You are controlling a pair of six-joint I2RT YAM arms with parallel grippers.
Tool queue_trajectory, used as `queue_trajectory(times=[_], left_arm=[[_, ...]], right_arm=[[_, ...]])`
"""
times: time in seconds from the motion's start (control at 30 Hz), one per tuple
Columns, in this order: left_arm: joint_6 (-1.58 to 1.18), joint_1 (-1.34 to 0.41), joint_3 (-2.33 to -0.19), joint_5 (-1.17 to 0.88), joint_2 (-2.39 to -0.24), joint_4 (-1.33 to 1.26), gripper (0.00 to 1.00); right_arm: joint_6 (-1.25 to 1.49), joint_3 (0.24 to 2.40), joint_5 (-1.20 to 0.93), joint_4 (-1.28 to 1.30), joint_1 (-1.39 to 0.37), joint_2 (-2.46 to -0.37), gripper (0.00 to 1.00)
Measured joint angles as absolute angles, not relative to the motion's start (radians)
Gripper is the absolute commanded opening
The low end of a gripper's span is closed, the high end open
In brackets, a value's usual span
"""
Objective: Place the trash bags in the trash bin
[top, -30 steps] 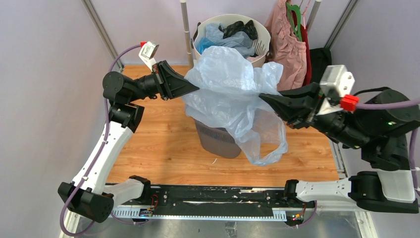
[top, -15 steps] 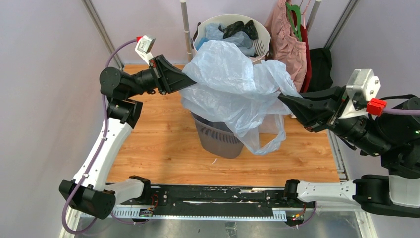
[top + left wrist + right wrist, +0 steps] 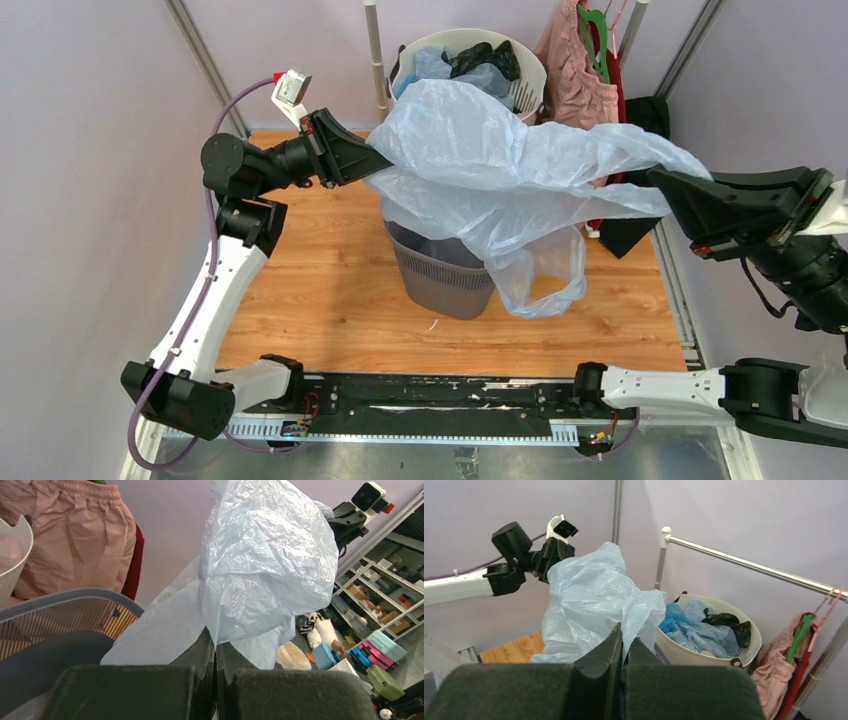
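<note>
Above the bin (image 3: 440,280), the bag (image 3: 500,175) is stretched between left gripper (image 3: 374,166) and right gripper (image 3: 668,186), both clamped shut on its film, jaws seen from the wrists and overhead. Overhead alone shows its handle (image 3: 582,262) dangling beside the bin. White basket (image 3: 540,72) holds blue and black bags (image 3: 485,72).

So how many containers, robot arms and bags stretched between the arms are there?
Stretched bags: 1 (large pale blue see-through plastic bag)
Containers: 2 (dark grey mesh wastebasket, round white slotted plastic basket)
Robot arms: 2 (left tool, right tool, both shut on it)
Total: 5
</note>
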State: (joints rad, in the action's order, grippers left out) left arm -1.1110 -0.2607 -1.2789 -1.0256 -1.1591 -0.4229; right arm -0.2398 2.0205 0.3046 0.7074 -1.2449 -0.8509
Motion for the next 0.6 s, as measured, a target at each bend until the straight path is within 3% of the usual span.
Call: queue_trajectory(times=[0.6], left_arm=[[-1.110, -0.235, -1.254, -1.029, -1.161, -0.424, 0.00]], right_arm=[[-0.337, 2.022, 0.555, 0.499, -1.245, -0.772, 0.00]])
